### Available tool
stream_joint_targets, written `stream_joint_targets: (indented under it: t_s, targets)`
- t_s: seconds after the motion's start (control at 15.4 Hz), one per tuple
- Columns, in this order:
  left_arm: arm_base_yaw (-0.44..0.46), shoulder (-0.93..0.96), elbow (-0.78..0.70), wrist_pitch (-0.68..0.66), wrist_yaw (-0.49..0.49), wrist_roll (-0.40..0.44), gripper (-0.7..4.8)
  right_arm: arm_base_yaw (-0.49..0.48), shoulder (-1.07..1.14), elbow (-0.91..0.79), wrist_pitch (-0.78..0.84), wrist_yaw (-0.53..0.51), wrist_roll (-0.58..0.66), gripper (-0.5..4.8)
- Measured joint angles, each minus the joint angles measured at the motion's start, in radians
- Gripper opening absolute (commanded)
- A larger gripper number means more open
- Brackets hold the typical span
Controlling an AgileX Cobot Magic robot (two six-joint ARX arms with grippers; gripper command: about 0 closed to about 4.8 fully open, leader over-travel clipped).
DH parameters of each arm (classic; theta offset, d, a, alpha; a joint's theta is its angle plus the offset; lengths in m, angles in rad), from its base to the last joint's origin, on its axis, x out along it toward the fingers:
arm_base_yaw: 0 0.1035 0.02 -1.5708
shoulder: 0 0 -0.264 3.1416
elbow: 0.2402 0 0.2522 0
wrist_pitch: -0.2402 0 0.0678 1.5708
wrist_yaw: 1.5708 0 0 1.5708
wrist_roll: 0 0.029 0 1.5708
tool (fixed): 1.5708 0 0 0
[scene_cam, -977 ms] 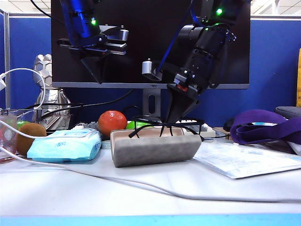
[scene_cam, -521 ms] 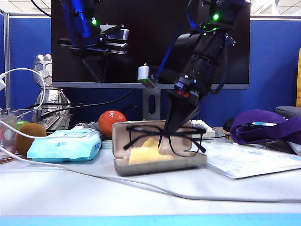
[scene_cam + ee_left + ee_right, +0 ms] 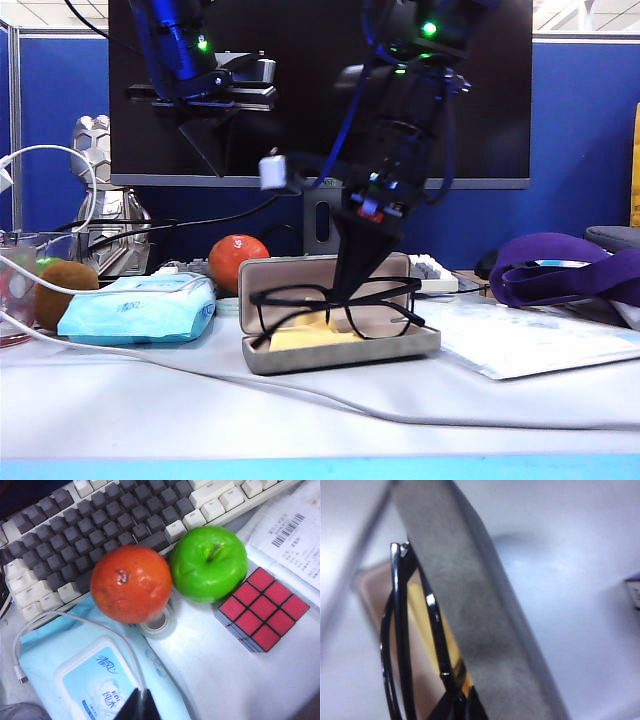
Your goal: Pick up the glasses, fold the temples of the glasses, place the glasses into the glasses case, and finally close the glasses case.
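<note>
My right pincer point(image 3: 352, 288) has swung toward the left of the exterior view since a second ago, and the case point(image 3: 340, 350), then seen only as a grey outer wall, now stands open toward the camera. That pincer is pinched shut on the glasses point(image 3: 335, 308), which hang over the open case with the lenses facing the camera, above a yellow cloth point(image 3: 300, 335) inside. My right wrist view adds a close look at the black frame point(image 3: 400, 645) beside the case's grey wall point(image 3: 470, 610). My left pincer point(image 3: 210, 150) hangs high at the left, closed and empty; its wrist view shows a keyboard point(image 3: 100, 525), orange fruit point(image 3: 131, 584), green apple point(image 3: 208, 563), puzzle cube point(image 3: 262, 609) and wipes pack point(image 3: 95, 677). A white cable point(image 3: 330, 395) crosses the table in front of the case.
</note>
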Motion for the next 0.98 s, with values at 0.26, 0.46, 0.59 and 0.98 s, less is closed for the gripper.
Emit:
stream_joint_targets:
  t_s: [0.26,0.46,0.59,0.98]
  targets:
    - [0.000,0.000,0.000,0.000,0.043,-0.005,0.17,0.032,-0.003,0.000,0.039,0.106,-0.008,-0.01]
    - [0.000,0.000,0.000,0.000,0.045,-0.005,0.17,0.057,-0.007,0.000,0.045,0.144,-0.025,-0.01]
    - [0.000,0.000,0.000,0.000,0.045,-0.005,0.17,0.062,-0.022,-0.002,0.046,0.153,-0.026,-0.01]
    - [0.000,0.000,0.000,0.000,0.045,-0.005,0.17,0.061,-0.043,-0.004,0.086,0.152,-0.048,-0.01]
